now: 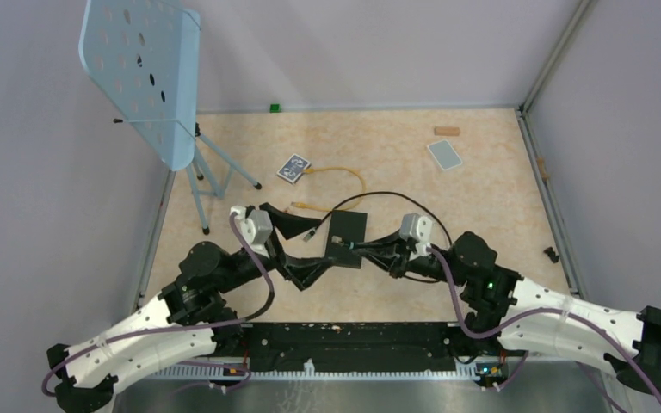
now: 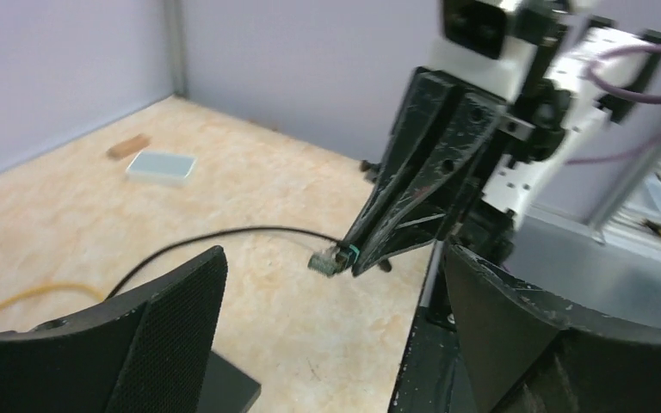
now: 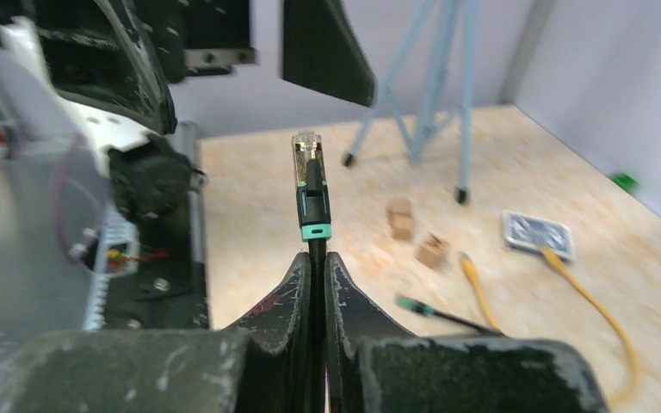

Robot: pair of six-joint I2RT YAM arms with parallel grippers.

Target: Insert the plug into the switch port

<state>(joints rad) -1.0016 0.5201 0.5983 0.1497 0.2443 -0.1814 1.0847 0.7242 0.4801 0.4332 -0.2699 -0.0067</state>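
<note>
Nearest you, your right gripper (image 3: 317,255) is pinched tight on the black cable (image 1: 379,194) just behind the teal boot. The plug (image 3: 308,153) stands clear beyond the fingertips, its long axis in line with the fingers. In the top view that axis runs from right to left across the middle of the frame, pointing at your left gripper (image 2: 334,251). The left gripper gapes wide and has hold of nothing; in its own view the plug hangs beyond the gap between its two fingers. The box (image 1: 350,225) lies flat at the centre of the top view, under and just beyond the right fingertips, so both arms are about equally near it, though only the right carries the plug. You cannot see the port in any view: the box's narrow edges are dark and partly covered by both grippers, and the left wrist view shows only a cut-off corner at the bottom edge. The plug does not touch the box. Judging from this, you must first find which edge holds the port, then square the plug to it. Farther left lies a second plug (image 1: 311,234), easy to confuse.
</note>
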